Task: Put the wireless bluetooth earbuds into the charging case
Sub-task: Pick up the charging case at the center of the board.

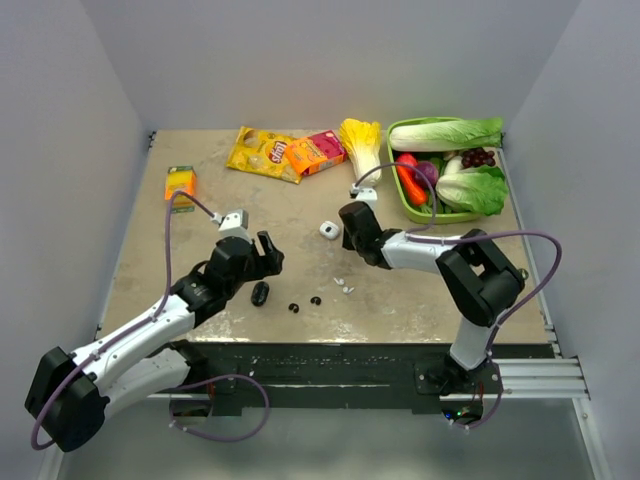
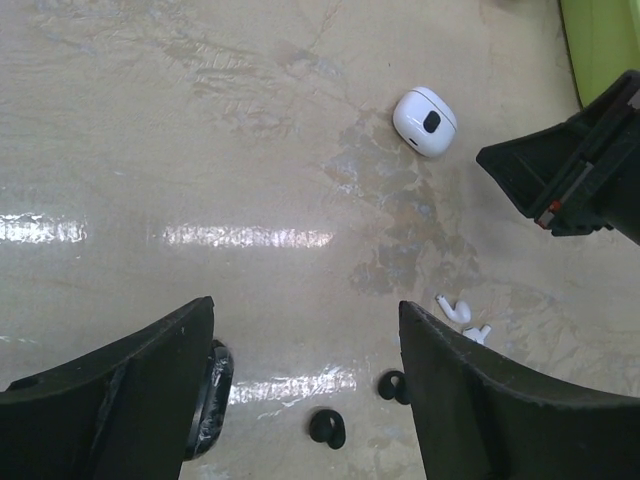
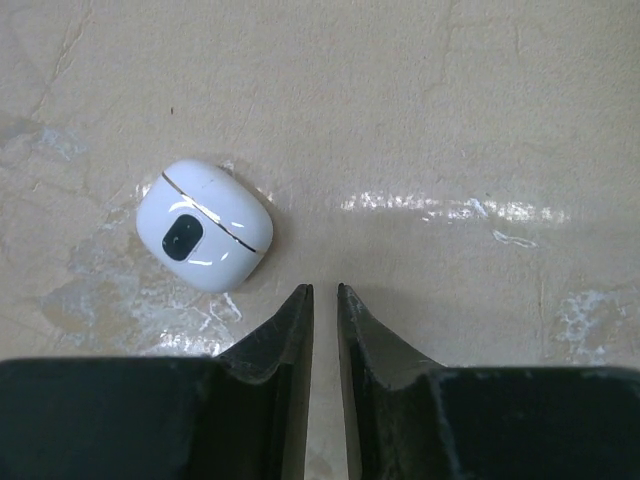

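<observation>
My left gripper (image 1: 268, 250) is open and empty above the table; in its wrist view (image 2: 305, 305) its fingers are spread wide. Two glossy black earbuds (image 2: 328, 428) (image 2: 392, 385) lie on the table between the fingers, also in the top view (image 1: 294, 306). The black oval case (image 1: 260, 293) lies by the left finger, half hidden behind it (image 2: 210, 395). Two white earbuds (image 2: 455, 310) lie right of the fingers, also in the top view (image 1: 344, 286). The closed white charging case (image 1: 329, 229) (image 3: 204, 224) sits just left of my right gripper (image 1: 350, 222) (image 3: 325, 290), which is shut and empty, only a thin slit between its jaws.
A green basket (image 1: 408, 205) of vegetables stands at the back right. A yellow chip bag (image 1: 260, 152), an orange box (image 1: 315, 152), a yellow-green vegetable bunch (image 1: 362, 140) and a small orange-green box (image 1: 180, 184) lie along the back and left.
</observation>
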